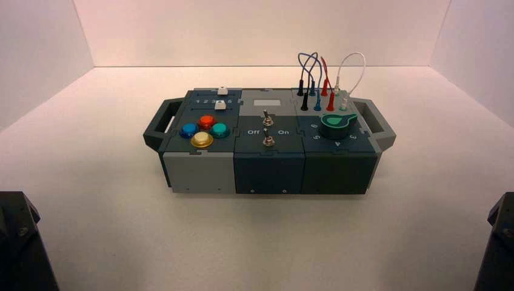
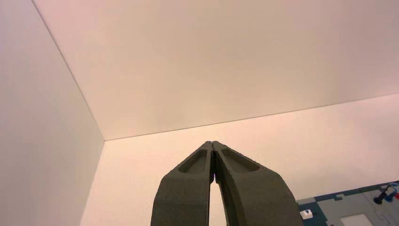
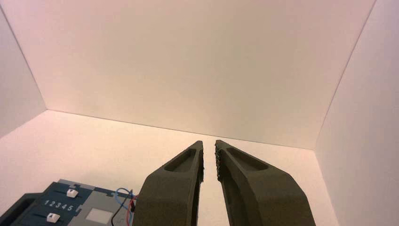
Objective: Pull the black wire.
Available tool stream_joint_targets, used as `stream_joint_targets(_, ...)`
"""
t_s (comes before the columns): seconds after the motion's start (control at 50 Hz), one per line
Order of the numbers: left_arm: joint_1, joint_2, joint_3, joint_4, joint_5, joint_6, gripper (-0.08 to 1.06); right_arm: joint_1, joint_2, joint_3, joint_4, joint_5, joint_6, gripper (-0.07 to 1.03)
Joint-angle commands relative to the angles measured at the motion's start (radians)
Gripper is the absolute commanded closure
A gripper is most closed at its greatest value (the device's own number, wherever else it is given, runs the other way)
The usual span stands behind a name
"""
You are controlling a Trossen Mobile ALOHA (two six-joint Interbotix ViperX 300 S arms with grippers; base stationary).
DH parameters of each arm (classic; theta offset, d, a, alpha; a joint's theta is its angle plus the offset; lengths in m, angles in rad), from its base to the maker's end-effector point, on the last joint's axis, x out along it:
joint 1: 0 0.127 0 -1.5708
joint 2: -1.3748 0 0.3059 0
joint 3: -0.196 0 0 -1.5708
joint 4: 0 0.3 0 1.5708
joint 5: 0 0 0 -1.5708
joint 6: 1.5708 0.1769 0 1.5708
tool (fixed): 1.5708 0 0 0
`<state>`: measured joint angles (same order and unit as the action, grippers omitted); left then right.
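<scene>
The counter (image 1: pixel 254 242) bears the box (image 1: pixel 270 173). High above the counter, the left end effector (image 2: pixel 213 143) is closed, the right end effector (image 3: pixel 209 143) slightly parted, both empty. The black wire (image 1: pixel 308 74) loops above the box's back right.

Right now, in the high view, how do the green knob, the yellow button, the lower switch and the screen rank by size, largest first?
1. Green knob
2. Screen and yellow button: too alike to rank
3. Lower switch

Red, blue, green and yellow buttons (image 1: pixel 206 122)
</scene>
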<state>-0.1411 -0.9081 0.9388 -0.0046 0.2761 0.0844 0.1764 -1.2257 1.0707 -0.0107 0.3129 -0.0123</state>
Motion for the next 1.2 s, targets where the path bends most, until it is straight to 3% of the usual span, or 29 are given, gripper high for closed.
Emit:
stream_joint_targets(0.02,0.003,0.011,-0.02,-0.002,-0.005,-0.002,1.01,-0.005,0.008,-0.014,0.003,-0.005,0.003,0.81)
stream_joint_targets(0.7,-0.02,0.061,-0.031,-0.002,0.032,-0.002,1.01,0.005,0.034,-0.012,0.026,0.009,0.003,0.81)
stream_joint_targets(0.96,-0.146,0.176,-0.058,-0.003,0.106,0.0,1.01,0.018,0.118,-0.021,0.046,0.048,0.003,0.81)
stream_joint_targets(1.2,-0.314,0.305,-0.097,0.0,0.207,0.006,1.01,0.081,0.227,-0.043,0.049,0.087,0.003,0.81)
